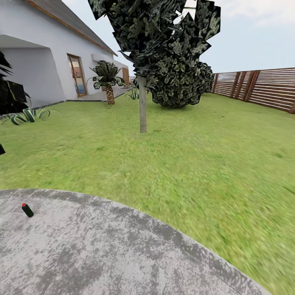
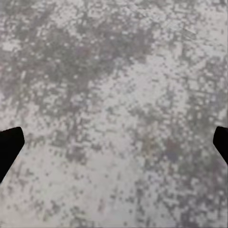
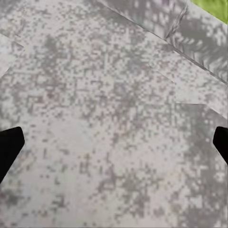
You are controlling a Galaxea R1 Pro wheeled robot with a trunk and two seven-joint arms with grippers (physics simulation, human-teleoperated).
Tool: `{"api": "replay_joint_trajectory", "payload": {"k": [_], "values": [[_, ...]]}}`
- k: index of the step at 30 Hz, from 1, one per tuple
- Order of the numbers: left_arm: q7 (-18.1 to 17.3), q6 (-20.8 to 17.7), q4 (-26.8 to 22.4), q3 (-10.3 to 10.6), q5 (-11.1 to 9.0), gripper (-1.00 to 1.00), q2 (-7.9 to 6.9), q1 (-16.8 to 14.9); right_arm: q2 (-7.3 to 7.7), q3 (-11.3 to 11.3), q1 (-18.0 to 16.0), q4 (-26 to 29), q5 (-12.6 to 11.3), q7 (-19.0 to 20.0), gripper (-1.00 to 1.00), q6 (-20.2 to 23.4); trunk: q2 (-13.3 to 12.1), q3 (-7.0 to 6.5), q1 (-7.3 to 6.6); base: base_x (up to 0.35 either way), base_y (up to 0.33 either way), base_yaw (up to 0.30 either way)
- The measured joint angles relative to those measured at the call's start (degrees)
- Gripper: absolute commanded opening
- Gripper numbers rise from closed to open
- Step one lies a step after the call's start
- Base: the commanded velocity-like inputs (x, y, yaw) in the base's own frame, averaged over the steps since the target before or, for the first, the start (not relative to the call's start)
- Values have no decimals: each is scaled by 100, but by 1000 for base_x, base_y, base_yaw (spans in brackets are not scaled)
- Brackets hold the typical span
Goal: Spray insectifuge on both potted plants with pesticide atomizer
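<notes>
both wrist cameras look straight down on the round grey patio [image 2: 118, 95]. my left gripper [image 2: 114, 142] has its two dark fingertips [image 2: 9, 145] at opposite sides of the left wrist view, spread wide with nothing between them, so it is open and empty. my right gripper [image 3: 114, 142] is the same, dark fingertips [image 3: 9, 145] set far apart over bare stone, open and empty; in that view the patio's kerb and a sliver of lawn [image 3: 213, 7] sit at one corner.

from the head camera, the pesticide atomizer [image 1: 27, 210] stands on the patio, a small dark bottle with a red top, tilted a little, near the patio's lawn-side edge and well off to my left. beyond the patio the lawn runs to a thin grey tree trunk [image 1: 142, 104] under dark foliage, with a big dark shrub [image 1: 180, 82] behind it. the white house [image 1: 49, 53] and a small palm [image 1: 107, 80] lie left of the tree, a brown slatted fence [image 1: 262, 88] to its right. i can't pick out the little grey-potted plants with any certainty.

i judge this to be the approach step: nothing is grasped and no spraying has begun. the next move calls for turning the base left toward the atomizer, closing in, and lowering my left gripper around the bottle. it is small and could tip.
</notes>
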State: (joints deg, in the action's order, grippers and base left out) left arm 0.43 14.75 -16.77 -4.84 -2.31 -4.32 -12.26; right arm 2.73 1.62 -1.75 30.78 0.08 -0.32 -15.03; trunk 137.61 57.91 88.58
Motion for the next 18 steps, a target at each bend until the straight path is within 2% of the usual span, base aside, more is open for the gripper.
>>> {"api": "replay_joint_trajectory", "payload": {"k": [18], "values": [[0, 0, 0, -3, 0, 100, 0, 0, 0, 0, 0, 0, -1, 0, 100, 0, 0, 0, 0, 336, 0, 273]]}}
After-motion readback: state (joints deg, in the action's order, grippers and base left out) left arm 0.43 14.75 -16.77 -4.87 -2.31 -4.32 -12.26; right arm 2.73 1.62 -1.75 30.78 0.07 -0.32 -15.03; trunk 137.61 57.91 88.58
